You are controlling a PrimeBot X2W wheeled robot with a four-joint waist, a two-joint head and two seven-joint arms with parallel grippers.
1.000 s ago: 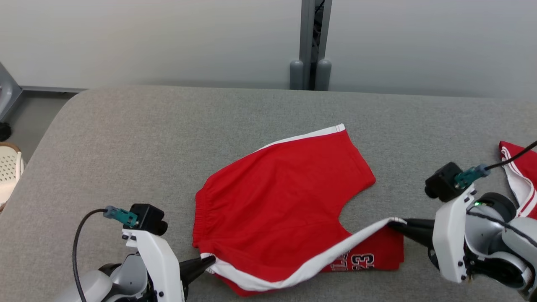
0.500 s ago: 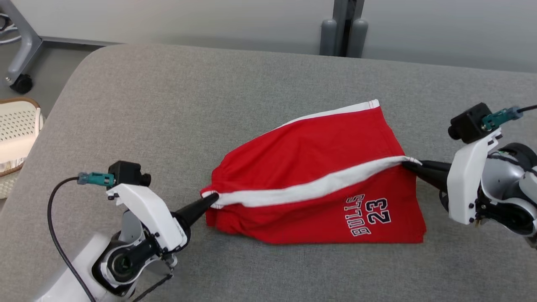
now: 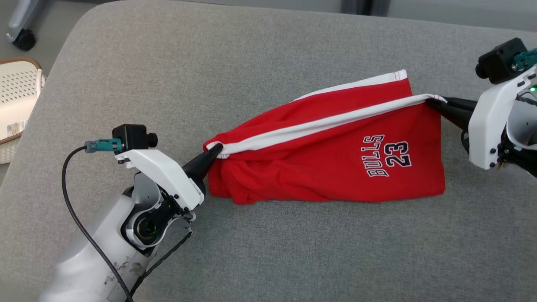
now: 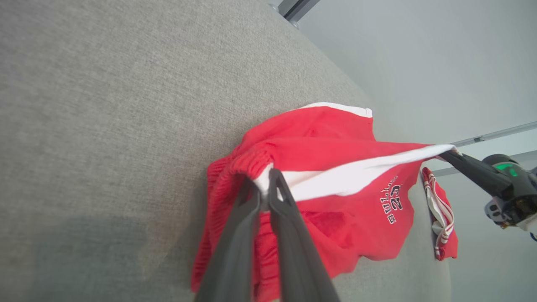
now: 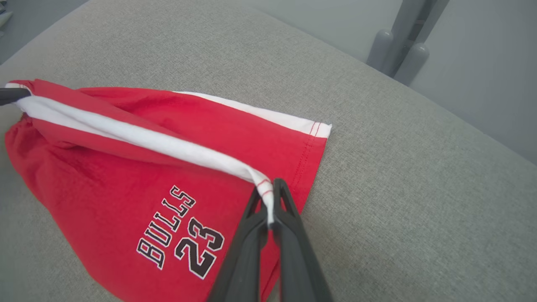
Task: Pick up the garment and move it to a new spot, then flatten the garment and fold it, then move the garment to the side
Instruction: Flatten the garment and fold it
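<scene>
Stretching between the two hands, a pair of red jersey shorts with white side stripes (image 3: 327, 167) is held partly raised above the grey fabric-covered worktop (image 3: 251, 63). The left hand (image 3: 217, 148) is clamped on the elastic waistband end of one white stripe (image 3: 319, 125), at nine o'clock of the shorts in the head view. In the left wrist view its dark fingers (image 4: 235, 243) are seen pressed together with white cloth pinched at the tips. The right hand (image 3: 431, 100) is clamped on the hem end of the same stripe, at about two o'clock of the shorts. Its fingers (image 5: 293, 260) are closed with the stitched hem corner nipped between them.

The stripe is drawn taut in a nearly straight line from hand to hand. Below that line the red cloth hangs down and its lower edge is rested on the worktop, with folds gathered near the waistband. A dark and white "BULLS 23" print (image 3: 388, 156) is shown on the near leg, towards three o'clock. Behind the taut stripe the other leg is laid flat on the worktop, its white-edged hem (image 3: 377, 80) at one o'clock.

A second red and white striped garment (image 4: 440, 214) is seen in the left wrist view, lying on the worktop beyond the shorts and apart from them. A white perforated basket (image 3: 16, 96) is placed off the worktop at nine o'clock of the head view, with a black caster wheel (image 3: 23, 40) at ten o'clock. A grey upright post (image 5: 398, 42) is seen beyond the far edge.
</scene>
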